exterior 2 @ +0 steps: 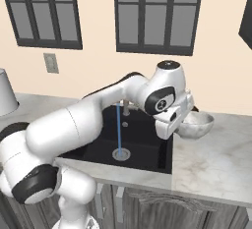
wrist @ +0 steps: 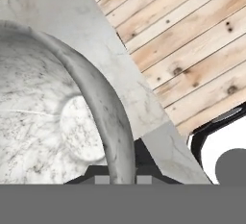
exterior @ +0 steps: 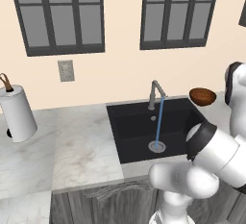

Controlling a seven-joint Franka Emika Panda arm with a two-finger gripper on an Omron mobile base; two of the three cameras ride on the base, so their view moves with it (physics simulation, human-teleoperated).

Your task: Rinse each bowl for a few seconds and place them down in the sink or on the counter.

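Observation:
My gripper (exterior 2: 184, 121) is shut on the rim of a grey-white marbled bowl (exterior 2: 198, 124), held upright just right of the black sink (exterior 2: 147, 147) and low over the counter (exterior 2: 216, 164). I cannot tell whether this bowl touches the marble. In the hand view its rim (wrist: 103, 103) runs down between my fingertips (wrist: 101, 180), with the pale inside to the left. A reddish-brown bowl (exterior: 202, 96) stands on the counter (exterior: 81, 146) behind the back right corner of the sink (exterior: 132, 134). A thin blue stream of water (exterior: 158, 122) falls from the grey tap (exterior: 154, 93) onto the drain (exterior: 156, 146).
A white paper-towel roll (exterior: 17, 113) stands at the far left of the counter. My white arm (exterior 2: 88, 115) arches over the sink's left part. Beyond the counter edge the hand view looks down on a wooden plank floor (wrist: 192, 40).

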